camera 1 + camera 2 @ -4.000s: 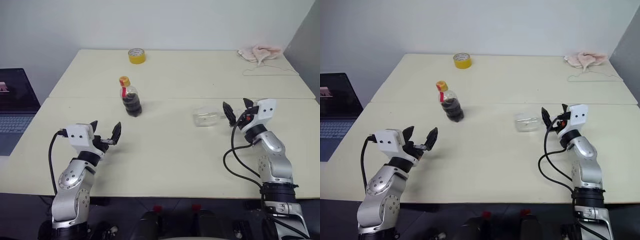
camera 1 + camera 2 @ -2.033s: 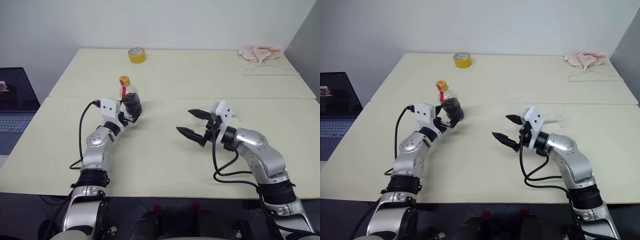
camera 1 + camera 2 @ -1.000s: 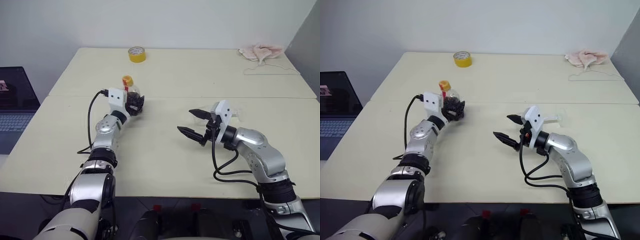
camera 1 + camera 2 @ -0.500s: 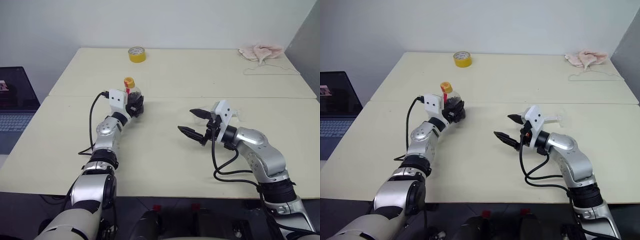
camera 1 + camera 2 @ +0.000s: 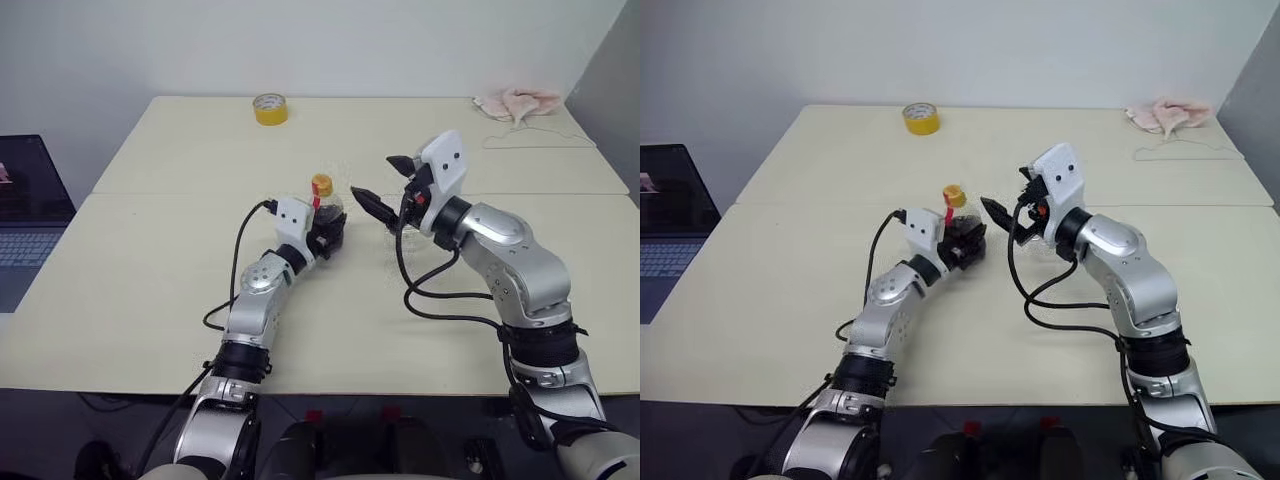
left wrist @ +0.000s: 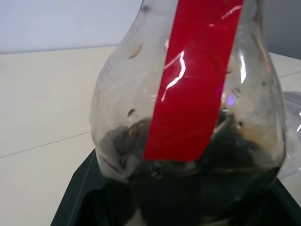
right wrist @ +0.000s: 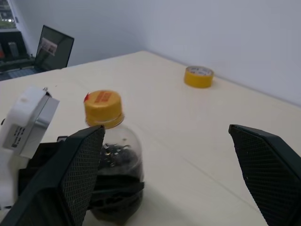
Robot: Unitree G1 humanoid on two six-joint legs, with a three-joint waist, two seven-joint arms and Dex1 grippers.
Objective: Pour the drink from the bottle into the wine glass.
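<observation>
Since a second ago the left gripper [image 5: 965, 243] has carried the bottle [image 5: 326, 212] toward the middle of the table [image 5: 150, 280], and the right gripper [image 5: 385, 188] has risen and come in close beside it. Both black fingers of the left gripper are clamped on the bottle's rounded lower body, where the dark drink [image 6: 202, 174] sits; the bottle stands about upright, its yellow cap [image 7: 103, 108] on and a red label strip [image 6: 193, 80] running down from the neck. Whether its base touches the table cannot be told. Right gripper's fingers [image 7: 70, 174] stand wide apart, holding nothing, level with the cap and just beside it without touching. A clear wine glass [image 5: 1043, 245] shows partly behind the right arm, too hidden to tell how it rests. Near the table's far edge sits a yellow tape roll [image 5: 270, 108], and at the far right corner a pink cloth [image 5: 515, 102].
</observation>
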